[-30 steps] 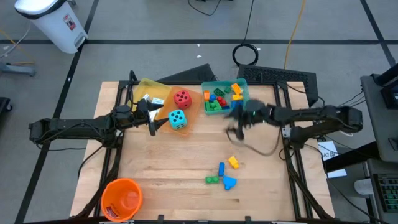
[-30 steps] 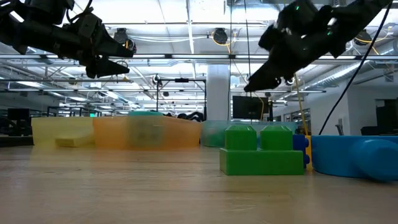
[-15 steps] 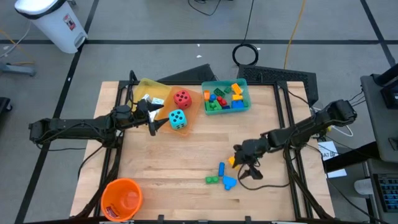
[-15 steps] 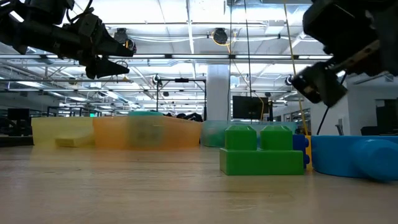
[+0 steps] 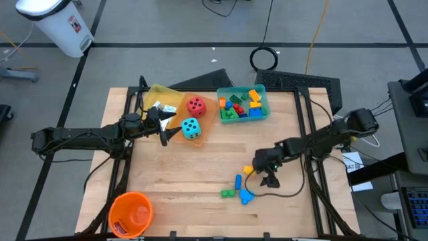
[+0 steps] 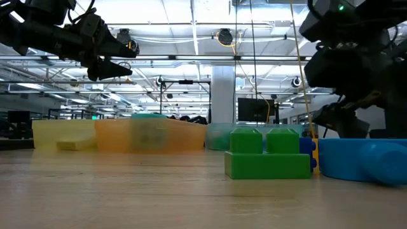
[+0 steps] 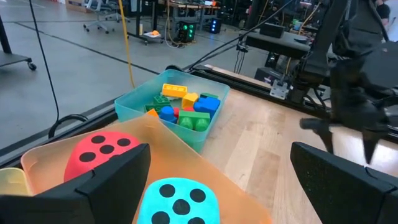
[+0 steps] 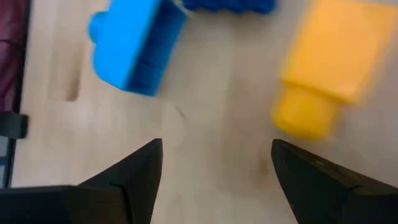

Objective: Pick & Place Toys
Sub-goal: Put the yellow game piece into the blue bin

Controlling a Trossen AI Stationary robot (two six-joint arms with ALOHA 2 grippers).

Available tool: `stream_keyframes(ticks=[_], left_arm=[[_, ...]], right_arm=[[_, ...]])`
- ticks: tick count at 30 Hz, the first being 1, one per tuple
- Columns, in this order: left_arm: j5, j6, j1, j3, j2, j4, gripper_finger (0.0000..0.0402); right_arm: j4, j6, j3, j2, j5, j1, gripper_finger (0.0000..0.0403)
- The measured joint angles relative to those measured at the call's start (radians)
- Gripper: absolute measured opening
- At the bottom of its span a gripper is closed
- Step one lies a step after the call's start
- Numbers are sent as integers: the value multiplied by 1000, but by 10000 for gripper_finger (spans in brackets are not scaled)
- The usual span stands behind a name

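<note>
Loose toy bricks lie flat on the wood near the table's front right: a yellow brick (image 5: 249, 171), a blue brick (image 5: 238, 181), a light blue brick (image 5: 246, 196) and a green brick (image 5: 229, 193). My right gripper (image 5: 262, 173) hovers open just right of them, tipped down. In its wrist view the light blue brick (image 8: 134, 43) and the yellow brick (image 8: 323, 81) lie beyond its fingertips (image 8: 214, 162). My left gripper (image 5: 167, 131) hangs open beside the cyan die (image 5: 191, 128) and the red die (image 5: 196, 104) in the orange tray (image 5: 212, 117).
A teal tray (image 5: 262, 90) with several bricks stands at the far middle. A yellow tray (image 5: 160, 92) with white cards sits far left, beside the orange tray. An orange bucket (image 5: 130, 213) stands at the near left corner. Bare wood (image 5: 200, 161) lies in the table's middle.
My right gripper has swung from the teal tray toward the table's near edge, sunk and tipped its fingers downward, ending beside the loose bricks. The yellow brick has shifted slightly; nothing else on the table has moved.
</note>
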Motion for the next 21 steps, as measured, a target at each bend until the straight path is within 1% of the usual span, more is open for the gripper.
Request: stream_keyframes(ticks=[2, 3, 5, 8, 9, 11, 14, 21], left_arm=[[0, 1, 0, 0, 0, 0, 392], [0, 1, 0, 0, 0, 0, 392], [0, 2, 0, 0, 0, 0, 392], [0, 4, 0, 0, 0, -1, 392], [0, 4, 0, 0, 0, 0, 392], [0, 4, 0, 0, 0, -1, 392], [0, 2, -1, 0, 0, -2, 392], [0, -1, -2, 0, 0, -3, 392]], right_arm=[[-39, 8, 0, -22, 1, -30, 269], [-62, -2, 0, -36, 18, -42, 269], [-126, -40, 0, -72, 80, -61, 269], [-132, -58, 0, -98, 208, -79, 269], [-118, -45, 0, -101, 235, -80, 269], [-73, -28, 0, -96, 255, -76, 270], [-22, -26, 0, -70, 257, -54, 269], [125, -33, 0, 54, 323, -2, 269]])
